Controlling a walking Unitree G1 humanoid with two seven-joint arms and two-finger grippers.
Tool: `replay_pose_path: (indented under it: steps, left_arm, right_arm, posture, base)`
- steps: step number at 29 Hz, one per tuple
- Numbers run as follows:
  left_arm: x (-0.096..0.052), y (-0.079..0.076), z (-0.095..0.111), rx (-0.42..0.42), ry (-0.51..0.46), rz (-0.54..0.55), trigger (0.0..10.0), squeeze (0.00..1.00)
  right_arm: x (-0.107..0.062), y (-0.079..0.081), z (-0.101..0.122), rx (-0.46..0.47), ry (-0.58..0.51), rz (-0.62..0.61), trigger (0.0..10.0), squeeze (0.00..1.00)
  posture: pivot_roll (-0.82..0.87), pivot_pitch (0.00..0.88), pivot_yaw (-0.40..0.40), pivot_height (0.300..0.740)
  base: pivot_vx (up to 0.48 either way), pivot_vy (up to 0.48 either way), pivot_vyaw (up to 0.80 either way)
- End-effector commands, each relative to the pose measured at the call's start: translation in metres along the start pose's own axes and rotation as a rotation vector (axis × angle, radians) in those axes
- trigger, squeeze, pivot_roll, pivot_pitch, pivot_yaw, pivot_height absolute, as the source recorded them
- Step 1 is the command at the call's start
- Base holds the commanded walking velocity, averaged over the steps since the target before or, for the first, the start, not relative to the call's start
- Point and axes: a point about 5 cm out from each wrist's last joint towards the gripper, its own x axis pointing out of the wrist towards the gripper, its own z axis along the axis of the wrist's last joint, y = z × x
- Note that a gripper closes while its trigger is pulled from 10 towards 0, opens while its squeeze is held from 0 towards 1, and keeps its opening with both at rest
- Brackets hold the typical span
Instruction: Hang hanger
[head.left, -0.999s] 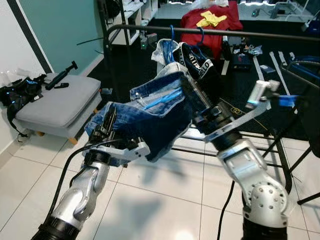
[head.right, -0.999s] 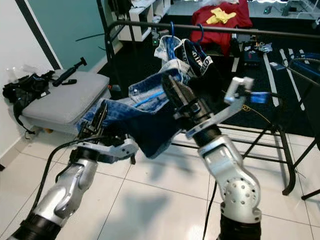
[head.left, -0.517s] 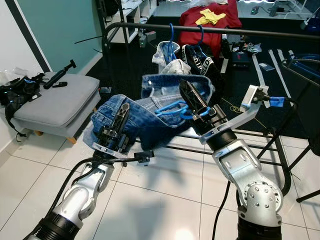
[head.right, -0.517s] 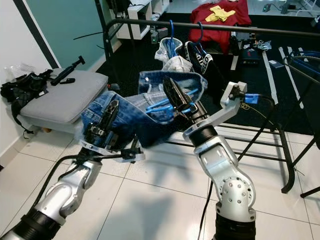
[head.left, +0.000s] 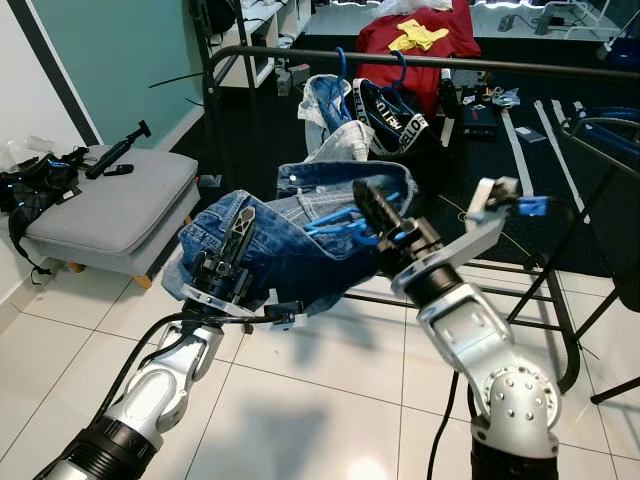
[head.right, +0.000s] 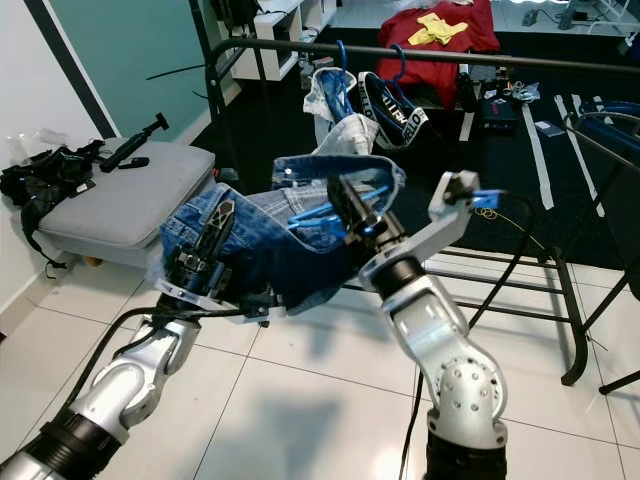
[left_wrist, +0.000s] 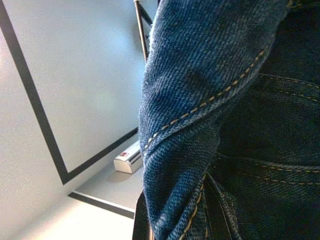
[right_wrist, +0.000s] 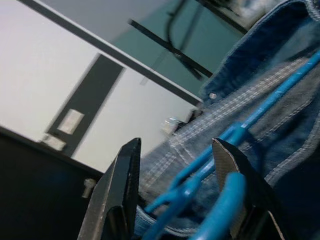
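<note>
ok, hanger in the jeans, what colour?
Bright blue hanger, clearest in the right wrist view, lying against the denim jeans.

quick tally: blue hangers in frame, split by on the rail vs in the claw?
On the rail: 2, one blue hanger carrying the light denim garment, another blue hanger carrying the black garment.
In the right claw: 1, the blue hanger inside the jeans.
Total: 3.
</note>
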Motion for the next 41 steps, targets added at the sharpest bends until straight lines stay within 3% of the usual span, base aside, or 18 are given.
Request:
replay_pose_path:
  steps: [1,10,11,12,13,34,36,37,38,39,40,41]
  left_arm:
    - [0.006,0.008,-0.006,0.023,0.003,0.072,10.0,0.0]
    - [0.005,0.005,-0.006,0.023,0.006,0.069,10.0,0.0]
    - [0.005,0.005,-0.006,0.024,0.005,0.068,10.0,0.0]
    - [0.005,0.005,-0.006,0.025,0.004,0.067,10.0,0.0]
    - [0.005,0.004,-0.007,0.025,0.004,0.066,10.0,0.0]
    - [0.004,0.002,-0.006,0.023,0.001,0.059,10.0,0.0]
    - [0.004,0.002,-0.006,0.012,-0.001,0.053,10.0,0.0]
    - [0.004,0.0,-0.004,-0.078,0.004,0.012,10.0,0.0]
    - [0.004,0.0,-0.004,-0.078,0.004,0.012,10.0,0.0]
    - [0.003,0.001,-0.003,-0.169,0.007,-0.015,10.0,0.13]
    - [0.003,0.001,-0.003,-0.169,0.007,-0.015,10.0,0.13]
    - [0.003,0.002,0.0,-0.252,-0.004,-0.047,10.0,1.0]
  right_arm:
    - [0.0,-0.004,-0.01,0.026,0.054,-0.037,10.0,0.0]
    - [0.0,-0.011,-0.015,0.067,0.073,-0.13,10.0,0.0]
    - [0.0,-0.01,-0.015,0.073,0.07,-0.133,7.4,0.0]
    - [0.0,-0.009,-0.015,0.076,0.067,-0.134,7.4,0.0]
    - [0.0,-0.01,-0.015,0.08,0.06,-0.143,0.0,0.0]
    - [0.003,-0.009,-0.003,0.098,0.007,-0.157,0.0,0.0]
    - [0.003,-0.009,-0.001,0.097,0.004,-0.158,0.0,0.0]
    - [0.003,-0.009,0.0,0.092,0.002,-0.16,0.0,0.0]
    - [0.003,-0.009,0.0,0.092,0.002,-0.16,0.0,0.0]
    - [0.003,-0.01,0.001,0.086,0.001,-0.164,0.0,0.0]
    - [0.003,-0.01,0.001,0.086,0.001,-0.164,0.0,0.0]
    - [0.003,-0.011,0.002,0.08,0.0,-0.168,0.0,0.0]
  posture:
    - [-0.08,0.126,0.059,0.74]
    - [-0.08,0.129,0.055,0.74]
    - [-0.08,0.128,0.056,0.74]
    - [-0.08,0.128,0.056,0.74]
    - [-0.08,0.129,0.057,0.74]
    - [-0.08,0.128,0.058,0.74]
    - [-0.08,0.127,0.059,0.74]
    - [-0.08,0.126,0.059,0.74]
    - [-0.08,0.126,0.059,0.74]
    - [-0.08,0.126,0.059,0.74]
    - [-0.08,0.126,0.059,0.74]
    - [-0.08,0.126,0.059,0.74]
  base:
    - [0.0,0.0,0.0]
    - [0.0,0.0,0.0]
    - [0.0,0.0,0.0]
    - [0.0,0.0,0.0]
    - [0.0,0.0,0.0]
    - [0.0,0.0,0.0]
    - [0.0,0.0,0.0]
    - [0.0,0.0,0.0]
    - [0.0,0.0,0.0]
    - [0.0,0.0,0.0]
    - [0.0,0.0,0.0]
    - [0.0,0.0,0.0]
